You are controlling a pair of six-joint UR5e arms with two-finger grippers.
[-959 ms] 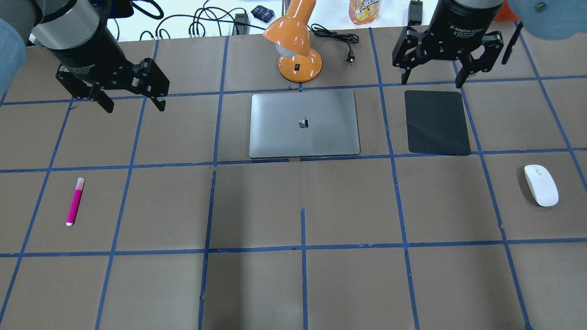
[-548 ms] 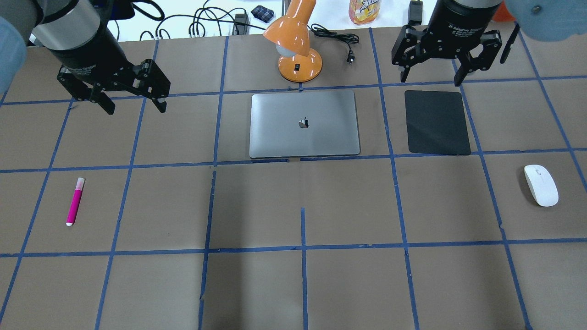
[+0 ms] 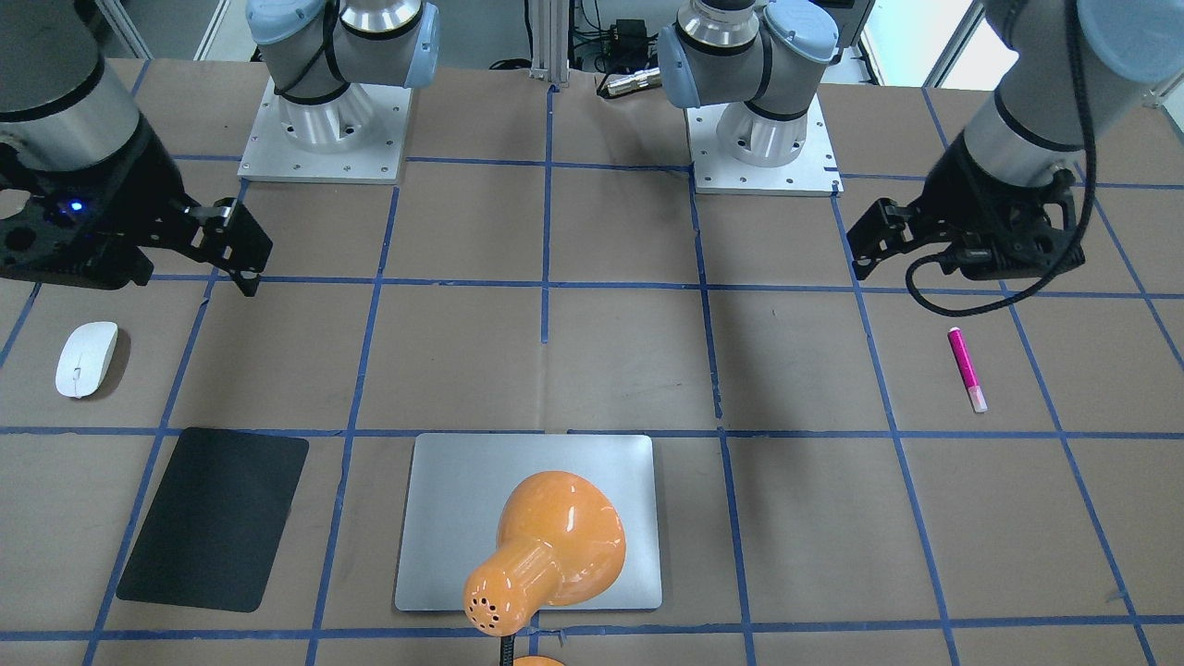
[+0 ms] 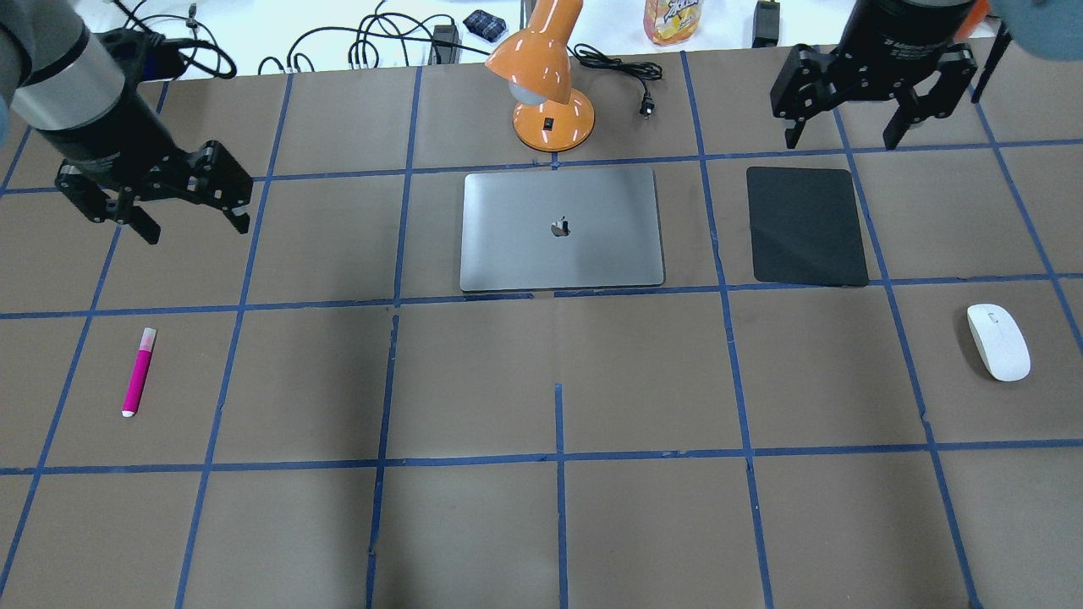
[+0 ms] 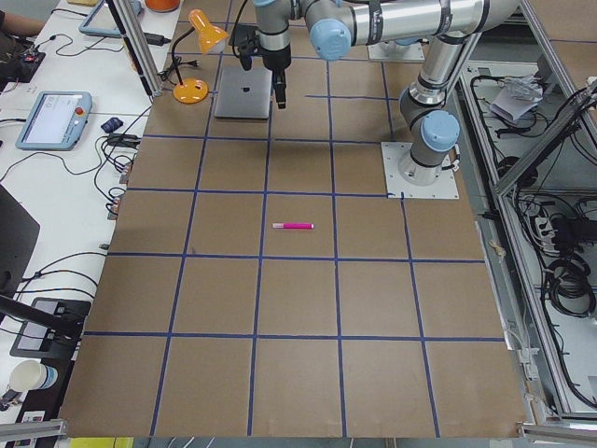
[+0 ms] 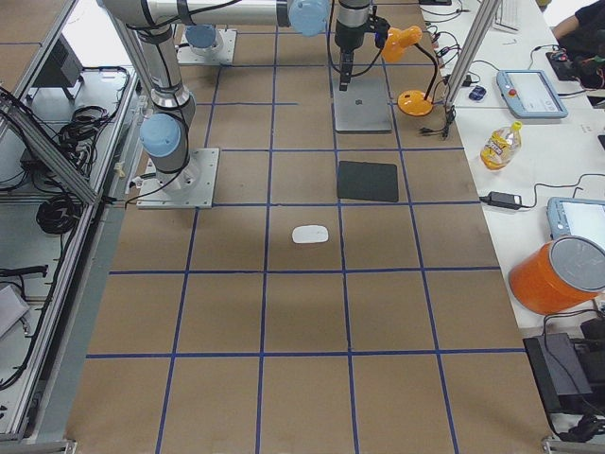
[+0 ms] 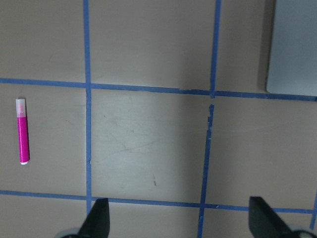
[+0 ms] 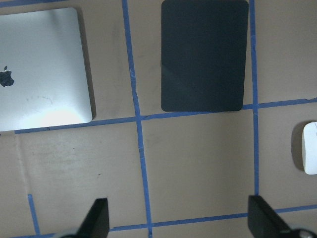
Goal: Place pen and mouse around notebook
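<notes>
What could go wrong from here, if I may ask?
The pen lies flat and slim; the open left tool may nudge or roll it. The smooth, rounded mouse could slip from the right tool. The orange lamp stands close behind the notebook, crowding placements there.

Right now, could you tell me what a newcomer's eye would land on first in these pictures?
The glossy orange lamp stands just beyond the silver notebook, centred opposite the robot. The magenta pen lies alone on the robot's left, the white mouse on its right.
</notes>
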